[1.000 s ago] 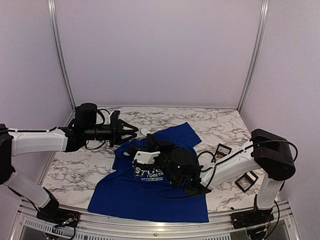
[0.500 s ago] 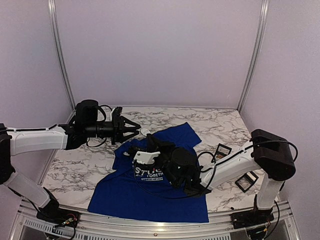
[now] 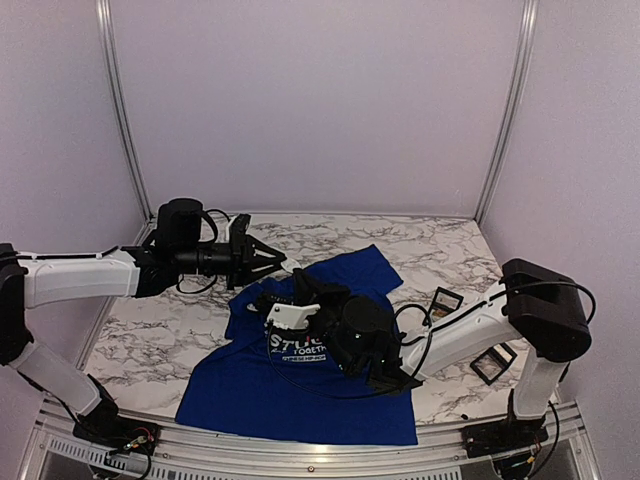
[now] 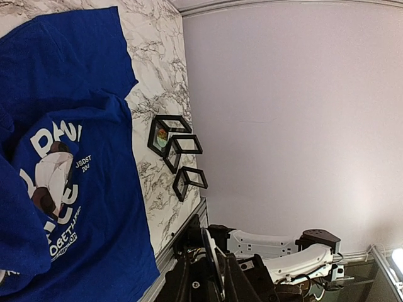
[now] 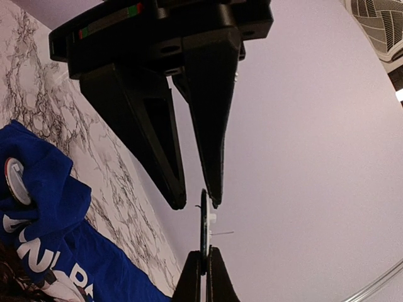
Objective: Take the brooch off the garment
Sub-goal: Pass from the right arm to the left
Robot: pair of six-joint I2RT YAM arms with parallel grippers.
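Note:
The garment [image 3: 300,390], a royal-blue T-shirt with white lettering, lies rumpled on the marble table [image 3: 160,340]. The brooch [image 5: 204,226] is a thin disc seen edge-on, lifted off the cloth. My right gripper [image 5: 203,267] is shut on its lower rim. My left gripper [image 5: 198,202] reaches in from the opposite side. Its jaws stand a little apart round the brooch's upper rim, one finger close against it. In the top view the brooch [image 3: 289,263] shows as a white spot at the left gripper's [image 3: 272,262] tips. The left wrist view shows the garment [image 4: 63,94] and the disc [image 4: 214,264].
Three small black picture frames [image 4: 176,148] stand on the table right of the shirt, two of them [image 3: 445,300] near my right arm [image 3: 470,325]. A small round pale-faced disc [image 5: 16,182] sits on a fold of the cloth. Walls close in the table at the back and sides.
My left gripper has moved right, up to the brooch, and its jaws have narrowed. The right arm and the shirt have stayed where they were.

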